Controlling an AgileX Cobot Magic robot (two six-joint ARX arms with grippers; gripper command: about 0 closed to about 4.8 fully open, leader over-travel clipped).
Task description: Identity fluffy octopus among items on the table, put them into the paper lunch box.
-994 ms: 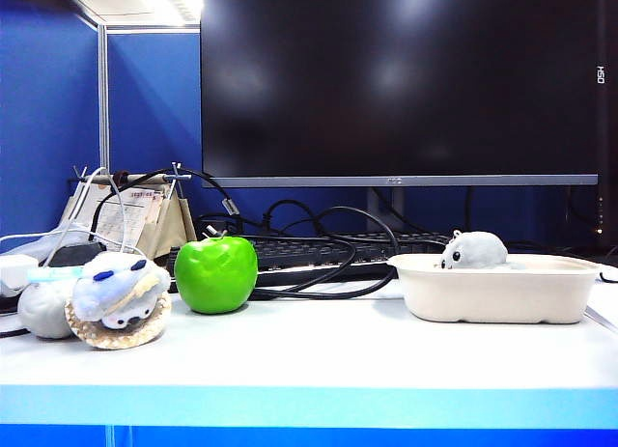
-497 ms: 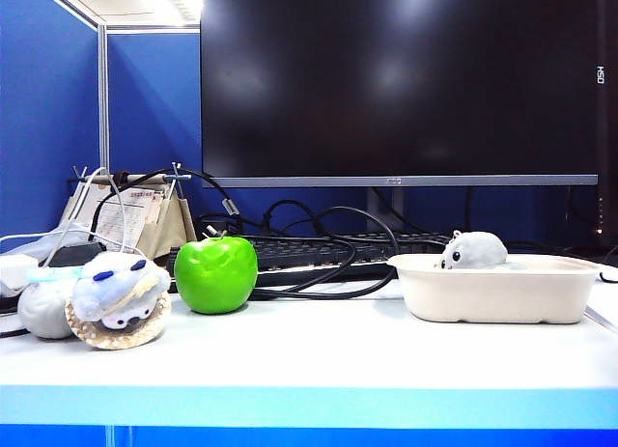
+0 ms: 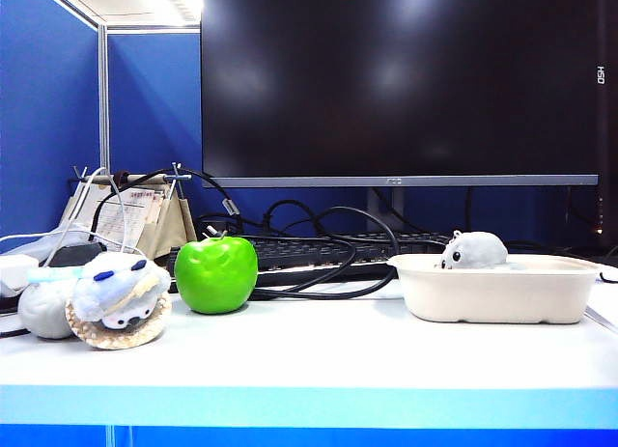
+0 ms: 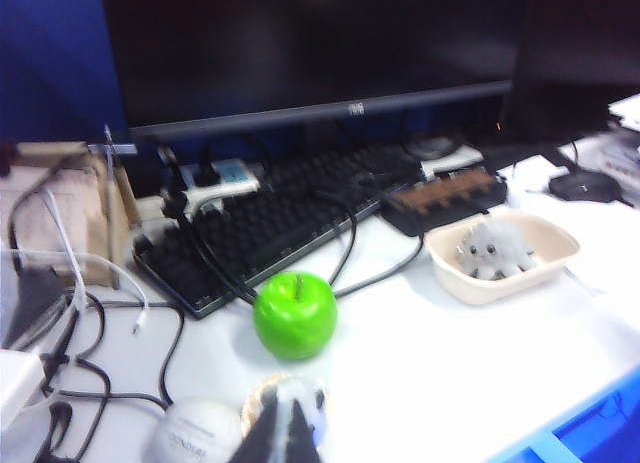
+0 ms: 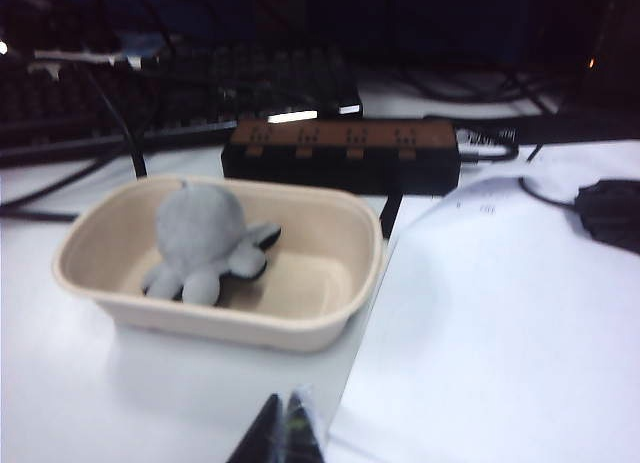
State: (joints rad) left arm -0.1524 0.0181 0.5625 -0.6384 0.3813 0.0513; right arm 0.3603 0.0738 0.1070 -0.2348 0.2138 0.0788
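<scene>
The fluffy octopus (image 3: 473, 249) sits inside the paper lunch box (image 3: 497, 297) at the right of the table (image 3: 319, 360); only its head shows over the rim. In the left wrist view the octopus (image 4: 492, 250) faces out of the lunch box (image 4: 555, 258), far from my left gripper (image 4: 285, 425), which is shut and empty above the plush bird (image 4: 312, 395). The right wrist view has the octopus (image 5: 205, 238) in the lunch box (image 5: 300, 328), with my right gripper (image 5: 283, 423) shut and empty just in front of the box. Neither arm shows in the exterior view.
A green apple (image 3: 215, 273), a plush bird with a tan hat (image 3: 118, 297) and a grey ball (image 3: 41, 310) stand at the left. Behind are a keyboard (image 4: 260, 233), cables (image 3: 319, 264) and a monitor (image 3: 396, 80). A paper sheet (image 5: 500, 313) lies beside the box, a brown power strip (image 5: 340, 148) behind it.
</scene>
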